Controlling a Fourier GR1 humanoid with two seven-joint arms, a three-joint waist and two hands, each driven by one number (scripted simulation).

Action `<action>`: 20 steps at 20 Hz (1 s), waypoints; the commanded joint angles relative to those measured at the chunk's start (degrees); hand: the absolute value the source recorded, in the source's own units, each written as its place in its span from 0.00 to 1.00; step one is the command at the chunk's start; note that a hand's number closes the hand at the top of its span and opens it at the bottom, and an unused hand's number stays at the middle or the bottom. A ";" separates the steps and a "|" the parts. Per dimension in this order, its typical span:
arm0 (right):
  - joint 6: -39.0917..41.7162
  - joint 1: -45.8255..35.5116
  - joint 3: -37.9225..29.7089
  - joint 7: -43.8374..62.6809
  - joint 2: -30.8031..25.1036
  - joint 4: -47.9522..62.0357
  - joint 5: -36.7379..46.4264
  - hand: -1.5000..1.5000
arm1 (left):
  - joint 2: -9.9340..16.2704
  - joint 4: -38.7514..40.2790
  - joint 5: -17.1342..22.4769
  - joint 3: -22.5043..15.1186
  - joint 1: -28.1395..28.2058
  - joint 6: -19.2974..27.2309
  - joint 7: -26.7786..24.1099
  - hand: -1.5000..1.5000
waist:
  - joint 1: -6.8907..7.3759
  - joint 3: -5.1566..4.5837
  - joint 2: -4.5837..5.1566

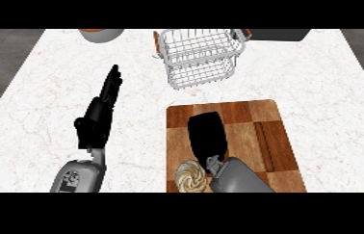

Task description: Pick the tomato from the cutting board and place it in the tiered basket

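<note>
Wooden cutting board (241,132) lies on white marble counter (50,93), checkered pattern, groove along its right part. Right hand (207,134) sits palm-down over the board's left-centre, black, covering whatever is beneath; cannot tell whether its fingers are curled or flat, cannot tell if it grasps anything. Tomato not visible anywhere, possibly hidden under that hand, can't confirm. Round beige spiral-patterned item (190,176) on the board's lower-left corner, just beside the grey right forearm (240,177); what it is, unclear. White wire tiered basket (201,57) stands beyond the board's far edge, apart from it, nothing seen inside. Orange-brown handles sit at the basket's left (156,41) and right upper corner, part of the basket. Grey-and-orange bowl-like thing (101,34) far left of basket, cut off by frame. Dark grey object (279,34) right of basket, also cut. Left hand (99,117) left of the board on bare counter, fingers straight, released, holding nothing
</note>
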 commanded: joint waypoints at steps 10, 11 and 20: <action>7.08 -24.52 3.67 32.65 0.75 -13.70 -14.25 1.00 | -0.68 0.54 -0.64 -1.05 0.29 2.00 1.63 0.50 | -1.16 0.09 -0.47; 9.40 -26.16 3.33 34.66 0.75 -16.83 -15.52 1.00 | 1.29 0.43 0.72 1.32 -0.02 0.10 0.47 0.50 | -1.25 0.06 -0.66; 11.38 -42.27 -10.94 35.86 0.73 -11.43 -22.74 1.00 | 0.38 1.50 -0.28 0.41 1.43 0.89 -1.80 0.50 | -1.42 0.02 -0.39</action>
